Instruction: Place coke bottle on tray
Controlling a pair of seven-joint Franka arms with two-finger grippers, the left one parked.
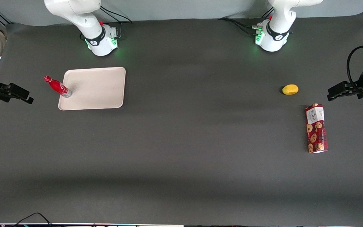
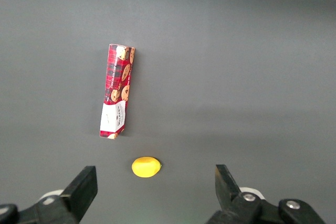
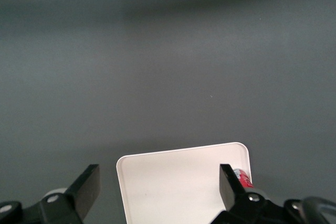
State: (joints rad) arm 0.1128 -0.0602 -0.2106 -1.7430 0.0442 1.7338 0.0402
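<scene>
The cream-white tray (image 1: 96,88) lies flat on the dark table, toward the working arm's end. The coke bottle (image 1: 57,86), red with a red cap and a silvery base, stands upright with its base just inside the tray's rim, on the edge nearest the working arm's end. My right gripper (image 1: 27,96) is open and empty. It hovers apart from the bottle, farther toward the working arm's end of the table. In the right wrist view the open gripper (image 3: 157,190) frames the tray (image 3: 178,182). A bit of the bottle (image 3: 243,178) shows beside one finger (image 3: 230,184).
A yellow lemon-like fruit (image 1: 290,89) and a red cookie box (image 1: 316,128) lie toward the parked arm's end of the table. They also show in the left wrist view: the fruit (image 2: 146,167) and the box (image 2: 117,91). The working arm's base (image 1: 101,39) stands farther from the front camera than the tray.
</scene>
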